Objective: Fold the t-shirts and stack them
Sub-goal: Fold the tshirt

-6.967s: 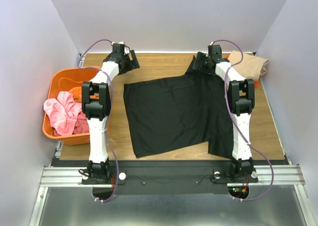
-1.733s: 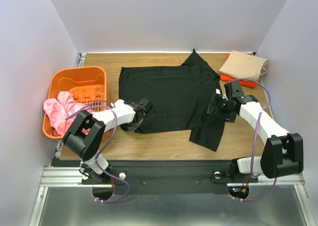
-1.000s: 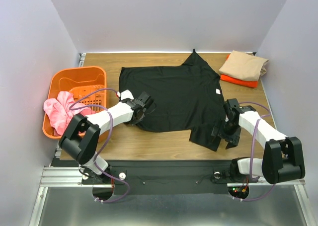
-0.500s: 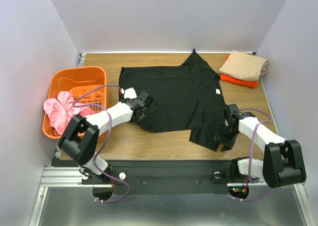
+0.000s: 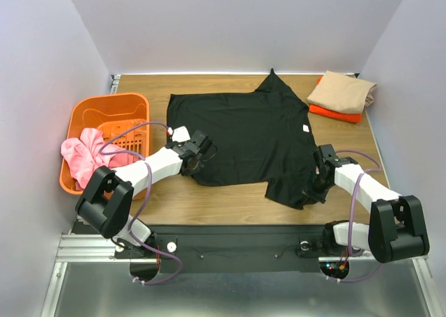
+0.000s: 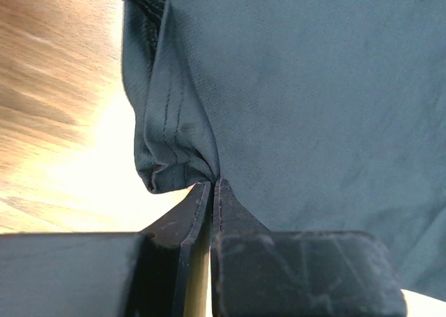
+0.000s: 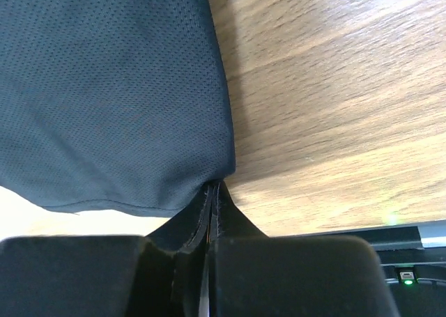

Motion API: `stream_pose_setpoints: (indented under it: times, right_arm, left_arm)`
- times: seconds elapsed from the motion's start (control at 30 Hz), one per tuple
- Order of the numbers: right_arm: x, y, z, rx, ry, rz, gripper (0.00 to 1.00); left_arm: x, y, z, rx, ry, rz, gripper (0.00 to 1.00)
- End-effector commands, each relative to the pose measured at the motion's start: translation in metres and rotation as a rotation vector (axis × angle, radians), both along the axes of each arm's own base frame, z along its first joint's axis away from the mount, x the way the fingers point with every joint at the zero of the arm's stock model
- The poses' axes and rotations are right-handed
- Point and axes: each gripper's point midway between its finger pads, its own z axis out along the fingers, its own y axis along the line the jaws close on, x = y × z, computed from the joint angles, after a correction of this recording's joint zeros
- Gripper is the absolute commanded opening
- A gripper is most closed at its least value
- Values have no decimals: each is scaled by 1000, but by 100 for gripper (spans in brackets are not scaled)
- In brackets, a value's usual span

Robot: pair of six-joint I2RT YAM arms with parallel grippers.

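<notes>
The black t-shirt (image 5: 244, 132) lies spread on the wooden table (image 5: 223, 198), its small white neck tag (image 5: 305, 128) facing up. My left gripper (image 5: 198, 154) is shut on the shirt's near-left hem; in the left wrist view the bunched hem (image 6: 171, 150) is pinched at the tips of the gripper (image 6: 212, 185). My right gripper (image 5: 311, 187) is shut on the near-right sleeve edge, and the right wrist view shows that gripper (image 7: 214, 187) clamping the black cloth (image 7: 118, 94). A folded tan t-shirt (image 5: 343, 89) rests on a folded orange t-shirt (image 5: 336, 112) at the back right.
An orange plastic basket (image 5: 89, 113) stands at the table's left edge with pink cloth (image 5: 87, 160) lying inside it. White walls close in the left, right and back. Bare wood (image 7: 334, 87) lies right of the sleeve.
My right gripper went from open beside the sleeve to shut on its edge. The left gripper moved to the hem and shut on it.
</notes>
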Motion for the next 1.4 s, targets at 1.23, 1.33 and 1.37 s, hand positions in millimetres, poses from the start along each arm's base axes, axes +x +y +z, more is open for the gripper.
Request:
stream_pose_setpoints:
  times: [1.23,1.33,1.37]
  right_arm:
    - [287,24,103,-89,-459,168,0]
    - [302,26,110,-90,-487,179,0]
    - [305,27,105,-90,-479,181,0]
  left_arm:
    - [68,15,23,-49,47,-14,0]
    - [76,15,26,-49,40,-18,0]
    - [78,15,27,-48,39,-17,0]
